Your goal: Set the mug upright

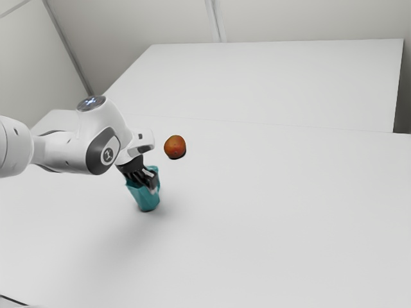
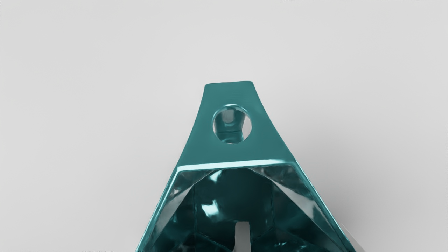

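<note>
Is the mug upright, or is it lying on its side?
The mug is nearly upright, leaning a little: in the exterior view its base is lowest and its mouth is up at the gripper.

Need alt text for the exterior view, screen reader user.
A white robot arm reaches in from the exterior view's left, its black gripper at the top of a teal mug that is roughly upright, mouth up. A round orange-red fruit sits on the white table, beyond the mug and slightly toward the exterior view's right.
</note>
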You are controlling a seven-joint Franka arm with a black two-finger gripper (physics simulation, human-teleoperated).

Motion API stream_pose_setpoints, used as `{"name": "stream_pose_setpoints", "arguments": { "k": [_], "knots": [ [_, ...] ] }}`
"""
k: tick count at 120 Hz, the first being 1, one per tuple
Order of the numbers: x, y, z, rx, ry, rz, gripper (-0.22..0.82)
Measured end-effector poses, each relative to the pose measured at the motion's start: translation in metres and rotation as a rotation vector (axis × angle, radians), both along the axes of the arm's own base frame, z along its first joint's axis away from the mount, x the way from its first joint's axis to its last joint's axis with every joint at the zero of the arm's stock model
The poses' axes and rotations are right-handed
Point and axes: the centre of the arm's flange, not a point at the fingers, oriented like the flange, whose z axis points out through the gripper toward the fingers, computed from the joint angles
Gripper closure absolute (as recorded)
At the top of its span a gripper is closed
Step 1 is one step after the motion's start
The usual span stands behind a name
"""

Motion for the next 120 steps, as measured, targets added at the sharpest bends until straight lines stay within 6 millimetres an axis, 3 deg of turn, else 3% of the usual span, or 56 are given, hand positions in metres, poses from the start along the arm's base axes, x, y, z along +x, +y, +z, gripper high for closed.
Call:
{"name": "stream_pose_setpoints", "arguments": {
  "k": [15,33,53,65,83,120],
  "knots": [
    [-0.002,-0.005,0.004,0.006,-0.008,0.009,0.22],
    [-0.005,-0.01,0.015,0.026,-0.025,0.015,0.11],
    [-0.001,-0.018,0.055,0.061,-0.059,0.018,0.05],
    [0.01,-0.017,0.086,0.057,-0.065,0.031,0.03],
    [0.039,-0.023,0.16,0.027,-0.072,0.03,0.02],
    [0.049,-0.028,0.27,-0.024,-0.051,0.024,0.0]
  ]
}}
